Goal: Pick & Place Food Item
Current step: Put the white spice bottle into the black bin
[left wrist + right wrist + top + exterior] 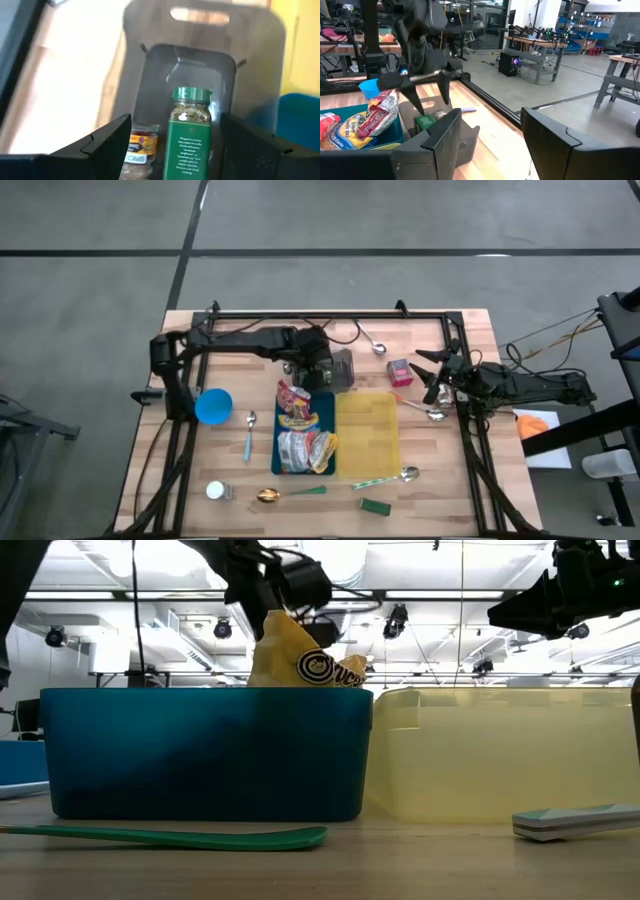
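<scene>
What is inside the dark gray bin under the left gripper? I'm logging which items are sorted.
The dark gray bin holds a green-capped spice jar on its side and a second jar beside it. The left gripper, open, hides the rest.

Open left gripper (pixel 172 132) over a dark grey plastic bin (pixel 200 55).
Green-capped, green-labelled spice jar (pixel 189 132) lies on its side below the fingers; smaller red-labelled jar (pixel 137 145) beside it.

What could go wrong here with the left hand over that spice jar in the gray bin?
1. The left hand sits open above the green-lidded spice jar; a careless move could roll the jar.
2. A second jar lies right beside it in the gray bin, so a finger might knock it.
3. Snack bags poke above the blue bin next door and could snag the arm.
</scene>
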